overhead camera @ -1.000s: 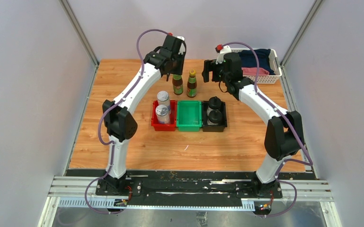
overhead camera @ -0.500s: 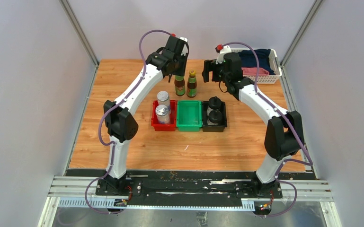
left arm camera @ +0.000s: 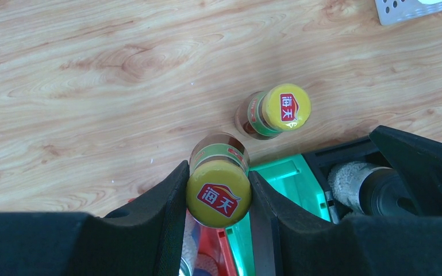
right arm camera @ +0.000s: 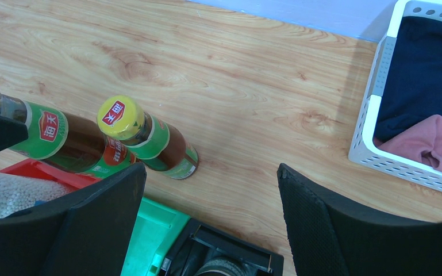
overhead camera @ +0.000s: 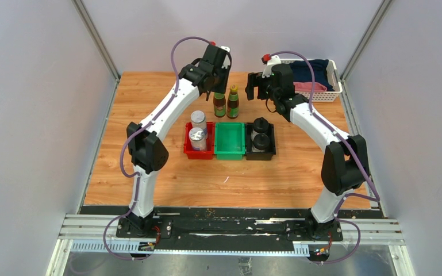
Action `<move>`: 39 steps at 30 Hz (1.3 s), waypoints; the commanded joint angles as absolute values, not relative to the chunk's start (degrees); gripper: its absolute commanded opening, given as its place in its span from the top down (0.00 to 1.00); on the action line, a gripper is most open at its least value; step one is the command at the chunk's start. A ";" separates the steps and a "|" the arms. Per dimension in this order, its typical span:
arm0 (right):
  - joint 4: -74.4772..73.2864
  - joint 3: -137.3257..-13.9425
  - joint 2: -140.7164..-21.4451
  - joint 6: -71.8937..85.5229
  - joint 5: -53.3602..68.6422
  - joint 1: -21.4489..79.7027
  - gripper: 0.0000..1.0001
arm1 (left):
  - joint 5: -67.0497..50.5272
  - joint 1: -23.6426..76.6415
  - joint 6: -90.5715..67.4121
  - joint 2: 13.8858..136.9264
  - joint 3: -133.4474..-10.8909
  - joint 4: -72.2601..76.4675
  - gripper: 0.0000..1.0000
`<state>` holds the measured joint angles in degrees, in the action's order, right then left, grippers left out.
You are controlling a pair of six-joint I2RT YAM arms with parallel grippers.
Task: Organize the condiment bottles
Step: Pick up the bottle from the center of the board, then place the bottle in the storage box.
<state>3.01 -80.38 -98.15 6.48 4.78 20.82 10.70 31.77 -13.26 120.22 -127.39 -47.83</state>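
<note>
Left gripper (left arm camera: 217,179) clamps a yellow-capped brown bottle (left arm camera: 218,196), lower centre of its wrist view; right gripper (right arm camera: 210,172) hangs spread wide.

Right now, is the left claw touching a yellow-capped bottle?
Touching. In the left wrist view the left claw squeezes the yellow-capped bottle, no gap either side.

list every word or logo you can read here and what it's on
"海天": red logo on the yellow cap of the gripped brown bottle.
"海天": red logo on the yellow cap of the free brown bottle, turned sideways in the left wrist view.
"海天": red logo on the gripped brown bottle's green neck label, seen in the right wrist view.
The print on both bottles' lower red-green labels is too blurred to read.
</note>
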 commanded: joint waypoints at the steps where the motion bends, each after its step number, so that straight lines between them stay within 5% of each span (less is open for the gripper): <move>1: 3.95 -79.51 -95.93 7.00 4.38 19.91 0.12 | 11.43 32.56 -12.13 116.56 -130.52 -44.73 1.00; 39: 4.04 -79.26 -95.71 6.85 3.44 19.03 0.12 | 13.34 35.55 -11.87 114.99 -130.17 -44.72 1.00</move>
<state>3.29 -80.07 -97.45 6.48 4.43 20.21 12.29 34.65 -12.58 119.63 -127.39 -47.94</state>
